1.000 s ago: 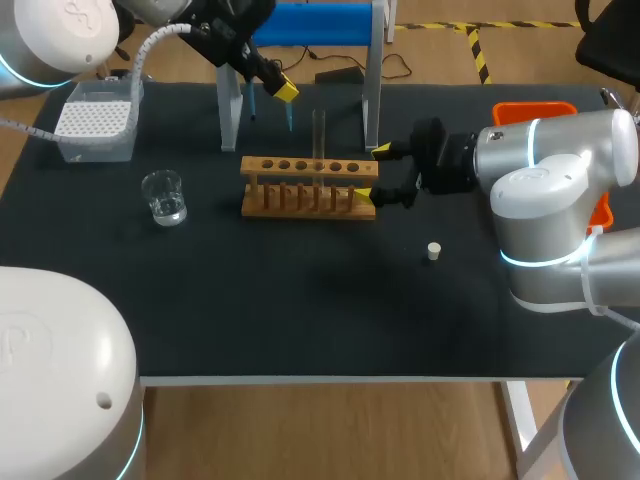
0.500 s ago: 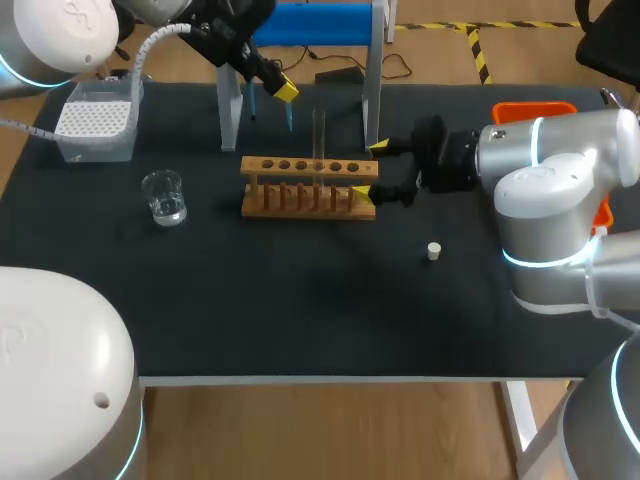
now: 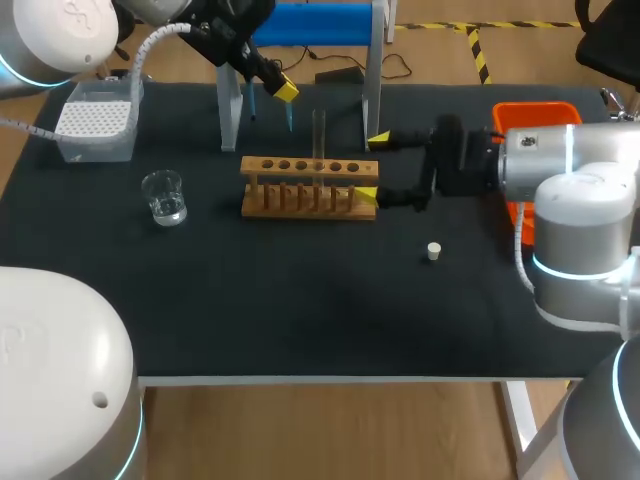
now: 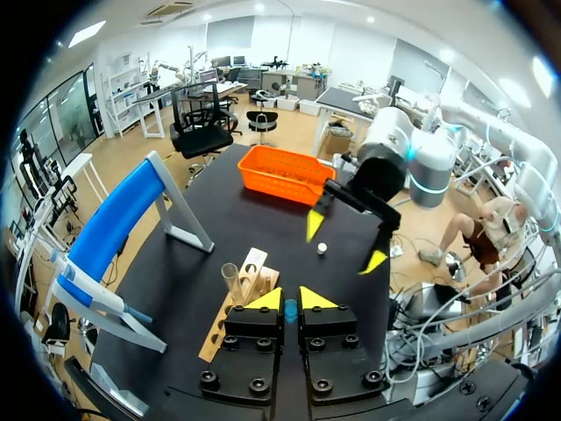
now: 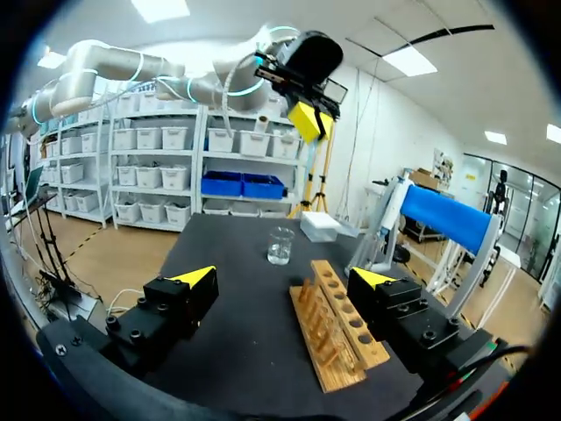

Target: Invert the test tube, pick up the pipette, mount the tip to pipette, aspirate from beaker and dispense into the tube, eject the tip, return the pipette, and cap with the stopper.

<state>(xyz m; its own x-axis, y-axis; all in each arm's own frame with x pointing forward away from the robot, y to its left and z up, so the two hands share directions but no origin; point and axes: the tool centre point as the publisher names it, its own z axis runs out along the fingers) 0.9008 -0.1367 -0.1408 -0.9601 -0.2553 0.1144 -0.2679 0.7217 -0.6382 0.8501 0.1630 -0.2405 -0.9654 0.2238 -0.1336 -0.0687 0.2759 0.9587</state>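
Right fingers point(image 3: 373, 167) are wide apart, one on each side of the right end of the wooden rack point(image 3: 300, 185). Nothing is clamped, and I can't tell if a tip touches the wood. Small mark on the right arm point(image 3: 560, 170) housing, too small to read.

Left fingers point(image 4: 290, 298) are pressed together, and a thin blue piece point(image 3: 290, 115) shows in the slit and pokes below the tips. I can't tell if it's gripped or part of the hand. That hand hangs above the rear of the surface point(image 3: 300, 320), behind the rack and beside the stand point(image 3: 230, 110).

Test tube point(image 3: 319, 130) is upright in a rack hole right of the middle, mouth up in the left wrist view.

Pipette point(image 4: 88, 285) is on the stand with the blue bar, at the leg away from the orange bin point(image 3: 535, 108).

Layout:
- Beaker point(image 3: 163, 196) has liquid in the bottom. It's left of the rack, well apart.
- Tip box point(image 3: 97, 120) is at the rear left, near the left edge.
- Stopper point(image 3: 433, 251) is on the black mat, right of and in front of the rack. It's apart from it and well in from the front edge.
- Orange bin is against the right edge, partly behind the right arm.
- Stand is along the rear edge.
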